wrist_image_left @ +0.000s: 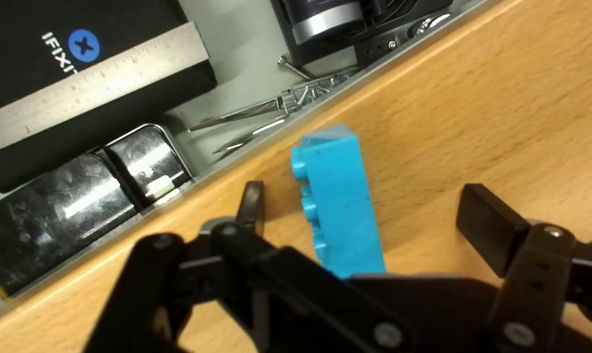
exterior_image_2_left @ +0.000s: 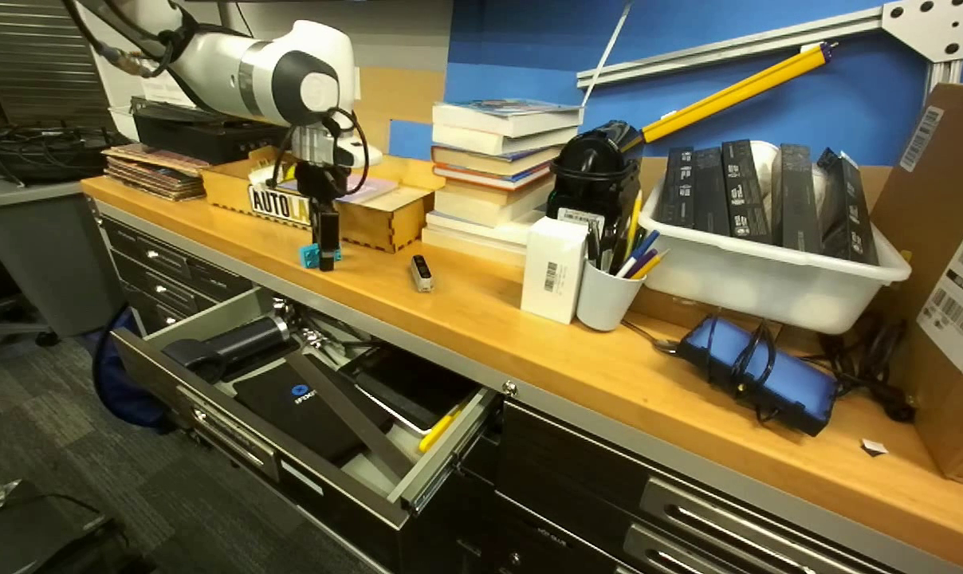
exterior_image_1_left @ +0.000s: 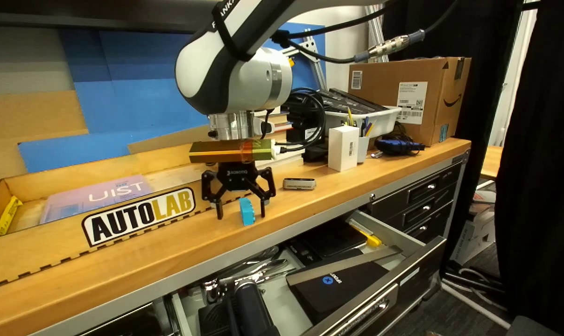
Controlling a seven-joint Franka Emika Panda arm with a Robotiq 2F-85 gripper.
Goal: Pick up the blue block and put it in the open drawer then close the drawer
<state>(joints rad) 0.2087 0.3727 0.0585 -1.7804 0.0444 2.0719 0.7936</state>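
Observation:
The blue block is a bright cyan brick with studs on one side, standing on the wooden bench top in both exterior views (exterior_image_1_left: 247, 212) (exterior_image_2_left: 310, 256). In the wrist view the blue block (wrist_image_left: 345, 201) lies between the fingers, its lower end hidden by the gripper. My gripper (exterior_image_1_left: 241, 211) is open, pointing down, with one finger on each side of the block; it also shows in the wrist view (wrist_image_left: 365, 202). Gaps show between both fingers and the block. The drawer (exterior_image_1_left: 431, 254) is pulled open below the bench edge, and shows in an exterior view (exterior_image_2_left: 159, 383) too.
The drawer holds a black iFixit case (exterior_image_2_left: 286, 402), a metal ruler (wrist_image_left: 100, 86) and tools. A small grey block (exterior_image_1_left: 299, 184) lies on the bench. A wooden AUTOLAB box (exterior_image_1_left: 44, 247), a white box (exterior_image_1_left: 343, 148) and a book stack (exterior_image_2_left: 493, 187) stand behind.

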